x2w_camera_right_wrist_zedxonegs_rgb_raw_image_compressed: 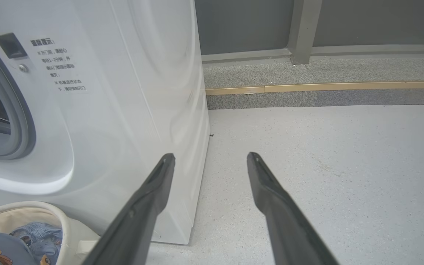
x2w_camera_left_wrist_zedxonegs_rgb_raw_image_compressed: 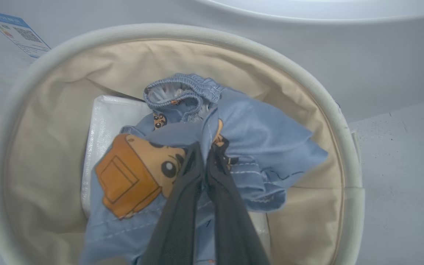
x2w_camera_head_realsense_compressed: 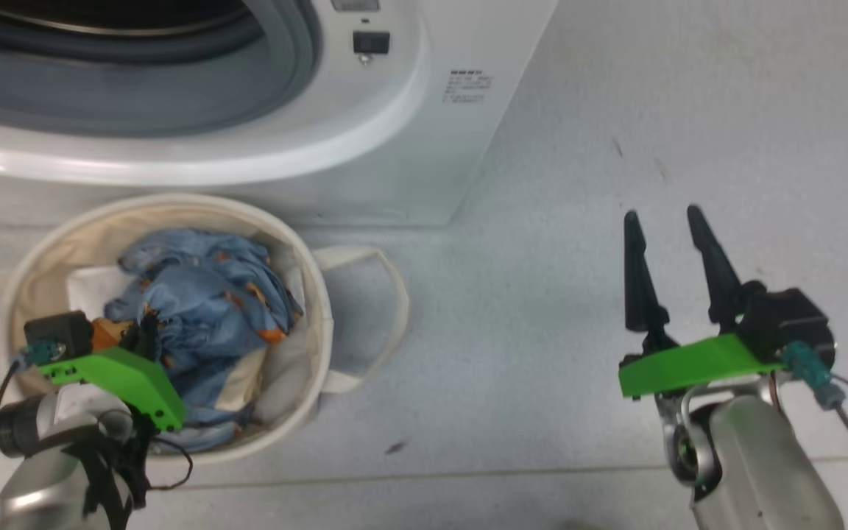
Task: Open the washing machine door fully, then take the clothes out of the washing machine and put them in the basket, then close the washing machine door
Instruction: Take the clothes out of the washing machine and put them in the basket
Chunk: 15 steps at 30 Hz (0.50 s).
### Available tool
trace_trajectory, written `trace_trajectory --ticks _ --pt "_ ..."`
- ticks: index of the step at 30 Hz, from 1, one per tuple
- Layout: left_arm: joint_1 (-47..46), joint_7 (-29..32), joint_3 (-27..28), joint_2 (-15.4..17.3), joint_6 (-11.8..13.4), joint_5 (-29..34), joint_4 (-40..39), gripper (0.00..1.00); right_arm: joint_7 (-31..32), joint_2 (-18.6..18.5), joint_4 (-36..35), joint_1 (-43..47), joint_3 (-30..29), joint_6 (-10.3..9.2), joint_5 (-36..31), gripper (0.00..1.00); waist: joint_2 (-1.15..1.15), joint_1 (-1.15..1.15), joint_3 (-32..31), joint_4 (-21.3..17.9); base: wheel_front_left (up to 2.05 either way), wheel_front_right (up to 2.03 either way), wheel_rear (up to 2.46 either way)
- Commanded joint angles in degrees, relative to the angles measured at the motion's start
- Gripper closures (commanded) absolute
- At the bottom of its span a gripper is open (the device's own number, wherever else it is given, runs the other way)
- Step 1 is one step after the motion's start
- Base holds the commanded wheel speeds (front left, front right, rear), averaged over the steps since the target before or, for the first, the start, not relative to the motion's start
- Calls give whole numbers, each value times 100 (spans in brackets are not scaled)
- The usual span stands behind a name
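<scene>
The left pincer (x2w_camera_left_wrist_zedxonegs_rgb_raw_image_compressed: pixel 206 149) reaches down into the basket (x2w_camera_left_wrist_zedxonegs_rgb_raw_image_compressed: pixel 204 32), clamped on a fold of the clothes (x2w_camera_left_wrist_zedxonegs_rgb_raw_image_compressed: pixel 267 136) heaped inside; the basket stands just before the washing machine (x2w_camera_head_realsense_compressed: pixel 394 132). The right pincer (x2w_camera_head_realsense_compressed: pixel 662 215) hangs spread and empty above the floor (x2w_camera_head_realsense_compressed: pixel 615 110).

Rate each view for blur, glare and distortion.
Head view: soft throughout, glare band on the washing machine front. Left wrist view: clothes sharp, basket rim bowed by the lens. Right wrist view: crisp, faint sheen on the machine's side.
</scene>
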Motion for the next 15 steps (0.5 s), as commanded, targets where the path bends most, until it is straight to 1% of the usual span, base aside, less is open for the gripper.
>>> trace_trajectory --ticks 1,9,10,11,12,13,15 --pt "-95 26 112 192 -31 -72 14 100 -28 29 -212 -90 75 5 -38 0 0 0 216 -67 0 0 0" --pt "-210 302 -29 366 -31 -275 345 100 -28 29 -326 -197 76 5 38 0 0 0 405 -190 0 0 0" --pt "-203 314 -38 387 -31 -287 367 96 -28 29 -319 -202 86 5 47 0 0 0 400 -202 0 0 0" --pt "-195 304 -48 400 -31 -295 384 87 -28 29 -310 -206 93 5 58 0 0 0 380 -211 0 0 0" --pt "-186 281 -38 417 -31 -314 400 41 -28 29 -295 -206 102 5 66 0 0 0 357 -218 0 0 0" --pt "-175 226 -30 418 -31 -332 411 1 -28 29 -277 -205 111 5 74 0 0 0 322 -219 0 0 0" --pt "-141 140 -36 410 -32 -357 425 0 -28 29 -232 -201 135 5 95 0 0 0 229 -216 0 0 0"
